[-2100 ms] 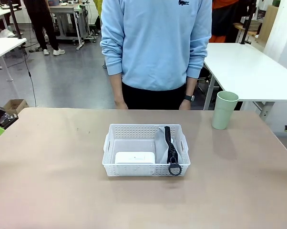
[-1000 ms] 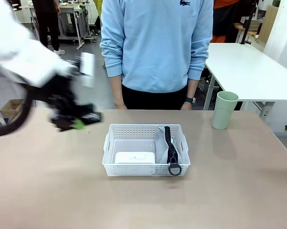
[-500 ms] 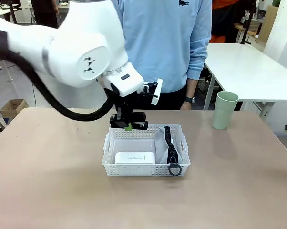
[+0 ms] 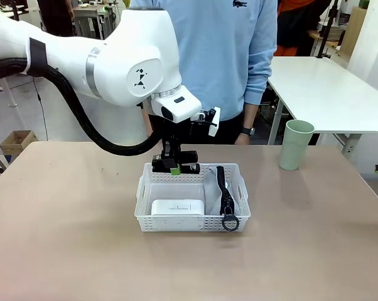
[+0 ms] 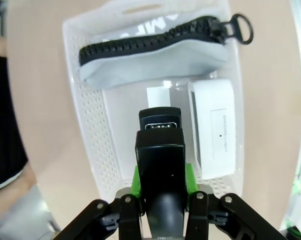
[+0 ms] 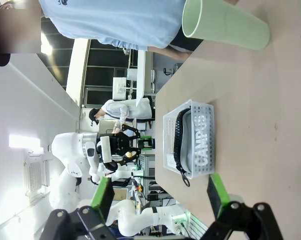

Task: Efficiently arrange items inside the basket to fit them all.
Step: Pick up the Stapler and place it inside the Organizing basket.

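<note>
Because the left gripper (image 4: 174, 165), clamped on the black stapler (image 5: 159, 145), hangs over the basket's (image 4: 183, 224) far-left corner with the stapler lengthwise along the far wall, the bare strip behind the white box (image 4: 178, 207) and beside the pouch (image 4: 212, 185) lies directly below.

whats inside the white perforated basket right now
Inside the white perforated plastic basket: a grey zip pouch on edge along one wall and a flat white box beside it. The left pincer holds a black stapler over the floor, hiding the patch beneath it.
</note>
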